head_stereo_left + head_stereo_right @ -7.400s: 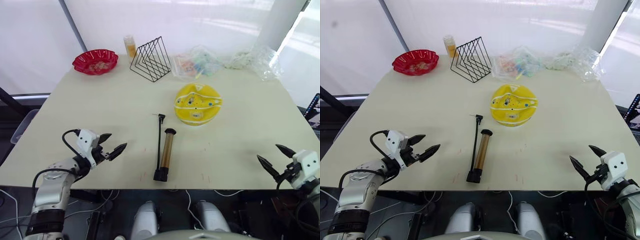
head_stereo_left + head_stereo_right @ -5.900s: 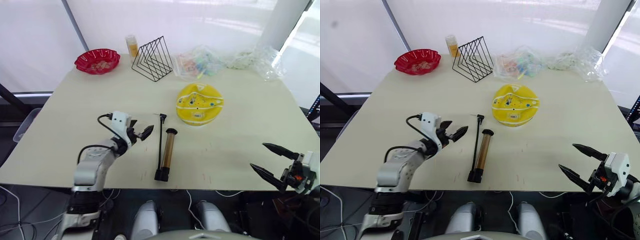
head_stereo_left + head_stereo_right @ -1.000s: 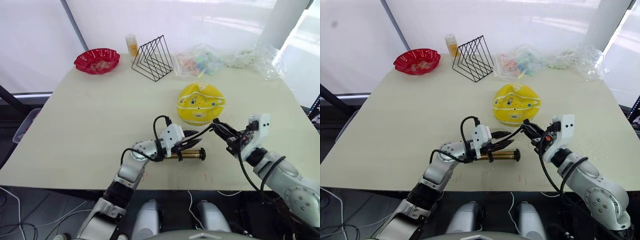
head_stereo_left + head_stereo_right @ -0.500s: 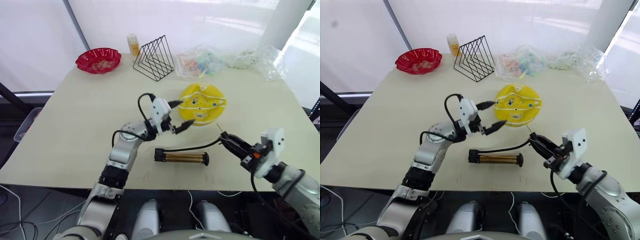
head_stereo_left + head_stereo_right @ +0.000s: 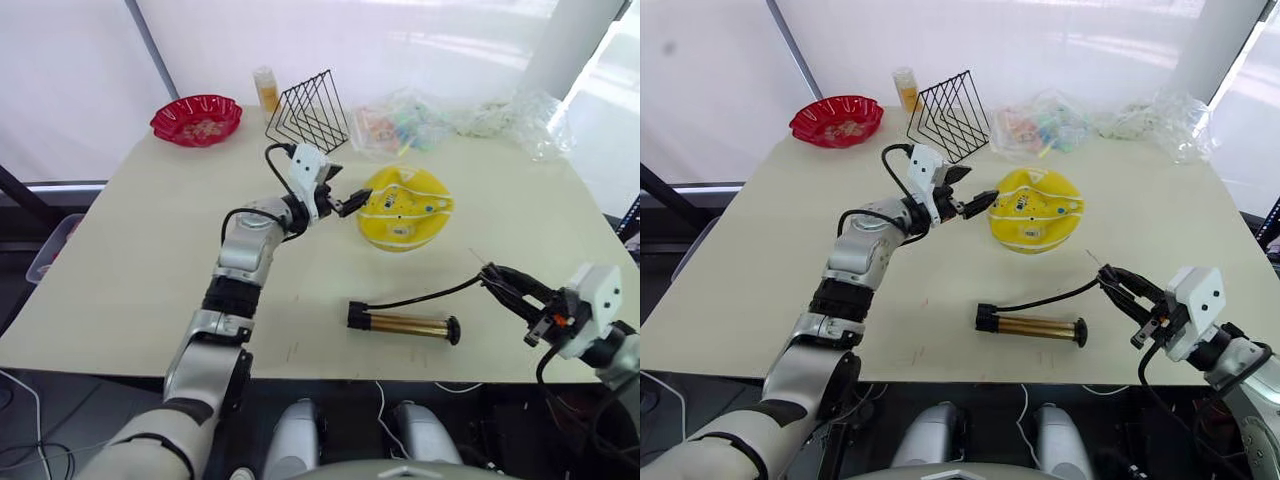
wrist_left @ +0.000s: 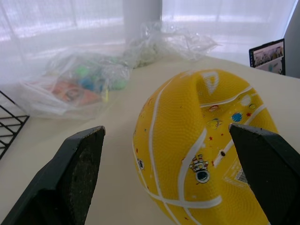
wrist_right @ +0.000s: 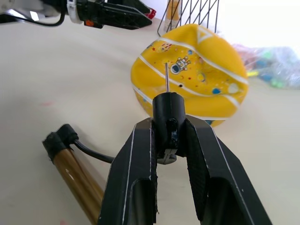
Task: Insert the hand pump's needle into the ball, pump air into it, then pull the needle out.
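The right gripper (image 7: 168, 136) clamps the needle (image 7: 166, 78) fitting, pointing at the ball (image 5: 404, 207); the left gripper (image 5: 975, 195) gapes wide beside the ball, empty.

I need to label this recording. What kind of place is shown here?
Probably an indoor test room: a plain table beside white translucent curtains, with loose props on it, a wire rack, a red bowl and plastic bags.

From the head views the needle (image 7: 166, 78) is just a faint thin line; the ball (image 6: 206, 154) is cut off in the left wrist view
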Controlling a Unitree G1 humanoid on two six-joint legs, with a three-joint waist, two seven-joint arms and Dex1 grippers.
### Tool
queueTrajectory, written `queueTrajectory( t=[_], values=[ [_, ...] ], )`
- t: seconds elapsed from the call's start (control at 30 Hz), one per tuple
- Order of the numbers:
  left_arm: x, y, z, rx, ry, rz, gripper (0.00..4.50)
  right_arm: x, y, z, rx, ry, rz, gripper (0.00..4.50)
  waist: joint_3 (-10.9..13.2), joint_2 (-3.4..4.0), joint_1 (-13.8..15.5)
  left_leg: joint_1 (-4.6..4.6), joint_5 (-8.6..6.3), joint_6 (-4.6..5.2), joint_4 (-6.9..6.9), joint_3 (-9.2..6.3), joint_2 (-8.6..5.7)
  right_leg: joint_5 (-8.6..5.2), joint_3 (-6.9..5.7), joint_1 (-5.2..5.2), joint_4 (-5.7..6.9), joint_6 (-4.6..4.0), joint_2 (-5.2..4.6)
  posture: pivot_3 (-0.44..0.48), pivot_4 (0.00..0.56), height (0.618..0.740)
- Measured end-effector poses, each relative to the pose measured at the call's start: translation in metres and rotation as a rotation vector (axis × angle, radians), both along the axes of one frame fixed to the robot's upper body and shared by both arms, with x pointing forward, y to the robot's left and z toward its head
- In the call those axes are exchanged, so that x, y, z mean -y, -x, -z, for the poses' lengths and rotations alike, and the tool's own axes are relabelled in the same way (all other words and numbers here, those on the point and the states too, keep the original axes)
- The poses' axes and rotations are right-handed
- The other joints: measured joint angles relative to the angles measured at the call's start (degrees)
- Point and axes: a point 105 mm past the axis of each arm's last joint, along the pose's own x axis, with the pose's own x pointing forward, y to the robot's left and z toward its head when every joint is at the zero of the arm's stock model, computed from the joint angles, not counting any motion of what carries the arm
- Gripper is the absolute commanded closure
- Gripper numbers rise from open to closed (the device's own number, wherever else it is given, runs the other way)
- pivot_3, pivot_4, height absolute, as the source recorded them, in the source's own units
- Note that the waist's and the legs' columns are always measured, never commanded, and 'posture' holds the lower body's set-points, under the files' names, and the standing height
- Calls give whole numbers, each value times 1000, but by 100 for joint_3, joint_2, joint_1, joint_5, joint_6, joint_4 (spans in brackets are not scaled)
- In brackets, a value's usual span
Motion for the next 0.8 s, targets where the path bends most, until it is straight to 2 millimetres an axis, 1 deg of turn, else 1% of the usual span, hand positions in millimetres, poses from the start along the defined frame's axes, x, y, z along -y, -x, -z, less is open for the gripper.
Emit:
queueTrajectory(
  t=[0.13, 0.23, 0.37, 0.57, 0.7, 0.8],
  values=[
    [8, -8, 5, -45, -37, 16, 27, 2, 0, 0, 28, 17, -5, 4169, 2, -3, 0, -1, 0, 0, 0, 2, 0, 1, -1, 0, 0, -2, 0, 0, 150, 737],
    [9, -13, 5, -56, -59, 24, 27, 4, 1, 0, 42, 26, -12, 4169, 5, -6, -9, -1, 0, 0, 0, 4, 0, 9, 2, 0, -1, -15, 0, 0, 150, 737],
    [15, -20, 6, -67, -73, 28, 27, 5, 1, -1, 54, 30, -15, 4169, 11, -13, 1, -2, 0, 0, 0, 4, 0, 9, 0, 0, -2, -16, 0, 0, 150, 737],
    [27, -21, 5, -71, -73, 53, 27, 7, -1, 0, 61, 28, -13, 4169, 13, -16, -1, -5, 0, 0, 0, 4, -1, 9, 0, 0, -6, -16, 0, 0, 150, 737],
    [32, -20, 11, -92, -71, 57, 27, 8, -4, -2, 69, 26, -15, 4169, 14, -15, -4, -5, 0, 0, 2, 4, -1, 10, 0, 0, -4, -16, 0, 0, 150, 737],
    [36, -20, 12, -101, -69, 60, 27, 7, -6, -5, 85, 26, -20, 4169, 15, -17, -3, -5, 0, 0, 4, 3, -1, 10, 0, 0, -3, -15, 0, 0, 150, 737]
  ],
)
